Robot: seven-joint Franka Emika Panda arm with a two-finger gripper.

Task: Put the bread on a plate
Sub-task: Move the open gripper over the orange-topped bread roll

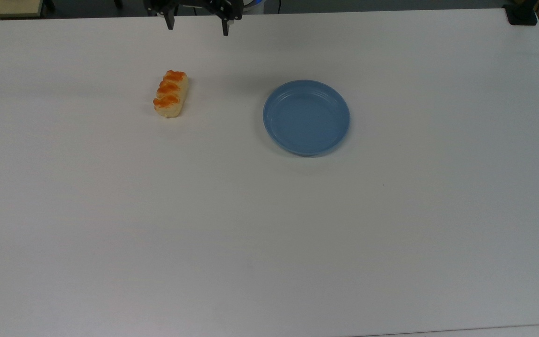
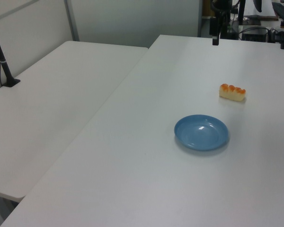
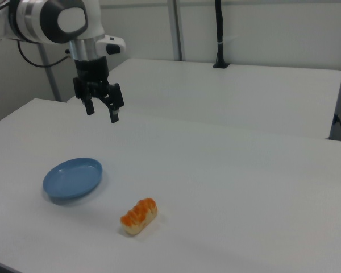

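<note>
A: Top view?
B: Bread (image 1: 171,93) lies flat on the white bench (image 1: 269,224), long axis roughly up-down in the frame, orange bumps on top. Plate (image 1: 306,117) sits to the top view's right of it, well apart, nothing in it. Pincer (image 1: 197,28) is at the top edge, above the bench's far side, released: two black fingers (image 1: 170,22) spread wide, nothing between them. It's a bit to the top view's right of the bread, not touching it.

A: Left view?
B: Same layout from another angle. Plate (image 2: 201,132) is nearer the camera, bread (image 2: 232,92) beyond it and toward the left view's right, clear gap between the two. Pincer (image 2: 215,40) hangs at the top of the frame over the far end of the bench (image 2: 146,170); one dark finger shows, so I can't read the spread from here. A second white bench (image 2: 52,113) butts against the left view's left side, with a black pole (image 2: 2,61) standing on it.

A: Right view?
B: Best look at the arm (image 3: 62,23): white body, black pincer (image 3: 102,111) pointing down, fingers apart, holding nothing, well above the bench (image 3: 227,187). Plate (image 3: 73,178) is below it and slightly to the right view's left. Bread (image 3: 138,215) sits nearer the camera, to the right view's right of the plate, resting on the bench near its front edge. Bread and plate apart, no contact.
</note>
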